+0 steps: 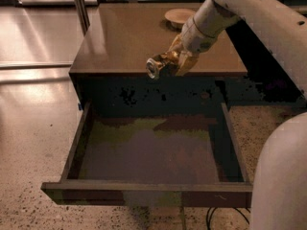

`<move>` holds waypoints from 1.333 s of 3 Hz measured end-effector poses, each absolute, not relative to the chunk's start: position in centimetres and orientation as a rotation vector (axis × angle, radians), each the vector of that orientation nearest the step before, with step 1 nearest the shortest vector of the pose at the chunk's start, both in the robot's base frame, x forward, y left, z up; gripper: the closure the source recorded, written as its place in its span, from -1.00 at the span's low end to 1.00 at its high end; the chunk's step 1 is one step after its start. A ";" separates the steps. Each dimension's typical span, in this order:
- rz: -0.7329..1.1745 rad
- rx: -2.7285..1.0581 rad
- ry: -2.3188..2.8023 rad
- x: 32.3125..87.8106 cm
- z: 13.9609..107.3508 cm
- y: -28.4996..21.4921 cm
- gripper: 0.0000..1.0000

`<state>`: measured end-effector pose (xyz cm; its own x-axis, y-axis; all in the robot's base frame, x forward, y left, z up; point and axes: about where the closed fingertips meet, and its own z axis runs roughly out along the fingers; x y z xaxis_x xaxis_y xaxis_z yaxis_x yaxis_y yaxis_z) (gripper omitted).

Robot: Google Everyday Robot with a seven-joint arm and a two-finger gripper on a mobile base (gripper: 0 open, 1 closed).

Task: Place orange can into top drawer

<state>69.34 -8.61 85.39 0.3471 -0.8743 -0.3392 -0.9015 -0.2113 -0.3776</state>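
Note:
The orange can [159, 65] is held on its side in my gripper [171, 61], its silver round end facing left. The gripper is shut on the can and hangs in the air at the front edge of the cabinet top [124, 37], above the back of the drawer. The top drawer [144, 188] is pulled wide open below, dark brown with a flat grey-brown floor that holds nothing. My white arm [225, 8] reaches in from the upper right.
A shallow beige bowl [178, 16] sits at the back of the cabinet top. A metal post [79, 6] stands at the back left. The robot's white body [280, 176] fills the lower right. Speckled floor lies around the cabinet, with cables [216, 217] under the drawer.

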 end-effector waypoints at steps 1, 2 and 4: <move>0.070 -2.105 1.545 69.3 85.4 -8.6 1.00; 0.065 -2.102 1.494 67.7 85.7 -7.3 1.00; 0.028 -2.088 1.402 60.3 86.2 -5.2 1.00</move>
